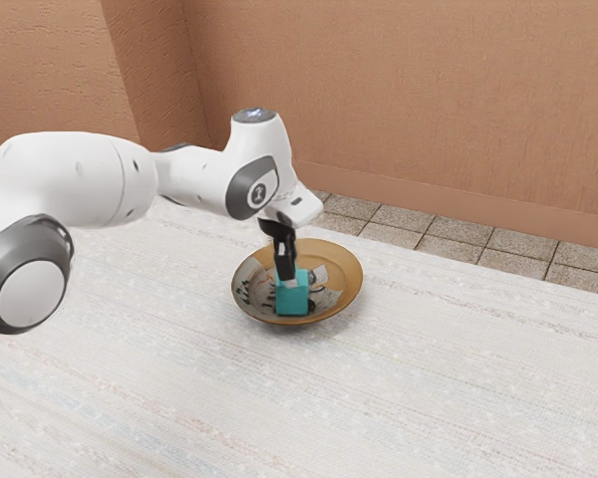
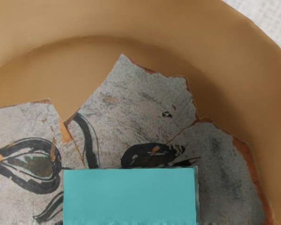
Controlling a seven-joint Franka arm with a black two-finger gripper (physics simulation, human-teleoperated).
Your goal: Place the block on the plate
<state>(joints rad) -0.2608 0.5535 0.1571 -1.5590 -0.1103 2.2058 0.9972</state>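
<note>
From the exterior view's left, a white robot arm [image 1: 80, 179] with dark grey joint covers carries a round emblem [image 1: 259, 193], too small to read. Then the black two-finger pincer [image 1: 288, 280] points down; whether spread or pinching, I cannot tell. The teal rectangular block [image 1: 293, 301] lies right at its tip, over the round amber-brown plate [image 1: 350, 273] with grey, dark-figured patches.
</note>
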